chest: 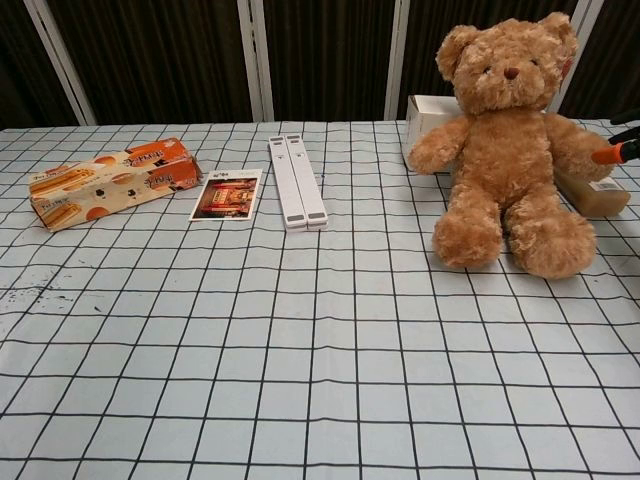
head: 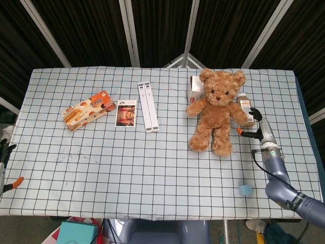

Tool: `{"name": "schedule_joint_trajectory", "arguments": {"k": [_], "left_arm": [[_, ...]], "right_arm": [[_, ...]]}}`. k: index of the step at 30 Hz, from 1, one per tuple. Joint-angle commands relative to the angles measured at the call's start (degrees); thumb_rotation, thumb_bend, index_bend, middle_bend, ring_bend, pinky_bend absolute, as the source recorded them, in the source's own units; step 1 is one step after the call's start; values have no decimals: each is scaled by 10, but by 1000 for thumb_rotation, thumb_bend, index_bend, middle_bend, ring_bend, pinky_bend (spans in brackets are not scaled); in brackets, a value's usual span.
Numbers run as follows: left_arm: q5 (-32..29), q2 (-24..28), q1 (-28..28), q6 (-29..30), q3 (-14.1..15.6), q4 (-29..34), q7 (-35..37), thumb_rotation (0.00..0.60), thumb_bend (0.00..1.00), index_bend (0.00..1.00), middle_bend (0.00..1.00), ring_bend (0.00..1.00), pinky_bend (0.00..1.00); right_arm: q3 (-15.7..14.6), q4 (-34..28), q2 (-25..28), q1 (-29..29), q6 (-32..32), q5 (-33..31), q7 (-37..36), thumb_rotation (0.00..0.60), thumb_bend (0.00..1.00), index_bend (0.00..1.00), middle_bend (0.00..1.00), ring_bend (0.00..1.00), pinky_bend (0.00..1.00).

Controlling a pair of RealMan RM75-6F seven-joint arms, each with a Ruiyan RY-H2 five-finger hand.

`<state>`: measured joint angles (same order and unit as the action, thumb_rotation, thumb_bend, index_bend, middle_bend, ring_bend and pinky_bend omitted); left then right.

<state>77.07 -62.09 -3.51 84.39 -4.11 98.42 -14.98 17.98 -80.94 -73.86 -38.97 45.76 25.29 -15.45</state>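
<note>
- Table (head: 152,168) in a pale blue cloth with a black grid carries everything.
- Fluffy brown teddy bear (head: 217,112) sits upright near the far right, with a white carton (head: 195,89) tucked behind its shoulder.
- Right hand (head: 256,128) hovers just beside the bear's arm, fingers spread apart, holding nothing.
- Brown bottle with a white label (head: 247,109) lies flat between bear and hand, touching the bear.
- Orange snack box (head: 88,110), long white strip box (head: 148,106) and a small photo card (head: 126,112) sit well to the left.
- Small light blue cube (head: 246,189) sits near the front edge.
- Left hand (head: 4,165) barely shows at the left edge, its fingers spread open.
</note>
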Motion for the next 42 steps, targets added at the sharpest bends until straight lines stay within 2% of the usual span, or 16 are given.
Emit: {"name": "schedule_joint_trajectory", "arguments": {"k": [1, 12, 26, 28, 32, 34, 42], "left_arm": [[-4, -1, -2, -2, -2, -1, -2, 600, 243, 134, 0, 0, 30], [-16, -8, -7, -9, -4, -3, -20, 600, 243, 134, 0, 0, 30], [-23, -15, -11, -12, -4, -3, -36, 600, 243, 134, 0, 0, 30], [-24, -16, -12, -12, -4, -3, -38, 600, 243, 134, 0, 0, 30], [-26, -18, -13, -13, -4, -3, -43, 600, 243, 134, 0, 0, 30], [-26, -18, -13, -12, -4, -3, -44, 600, 243, 135, 0, 0, 30], [-29, -19, -14, -13, -4, -3, -46, 600, 243, 136, 0, 0, 30]], "right_arm": [[2, 37, -30, -26, 13, -40, 38, 600, 289, 174, 209, 136, 0], [19, 112, -79, -53, 24, -84, 95, 600, 289, 319, 378, 227, 0], [39, 182, -125, -53, 18, -85, 118, 600, 292, 411, 470, 301, 0], [42, 186, -127, -53, 16, -84, 119, 600, 325, 444, 493, 321, 0], [50, 205, -139, -52, 19, -81, 123, 600, 490, 530, 531, 344, 0], [52, 211, -144, -52, 19, -81, 128, 600, 535, 549, 536, 344, 0], [67, 206, -142, -47, 28, -69, 135, 600, 559, 553, 536, 344, 0]]}}
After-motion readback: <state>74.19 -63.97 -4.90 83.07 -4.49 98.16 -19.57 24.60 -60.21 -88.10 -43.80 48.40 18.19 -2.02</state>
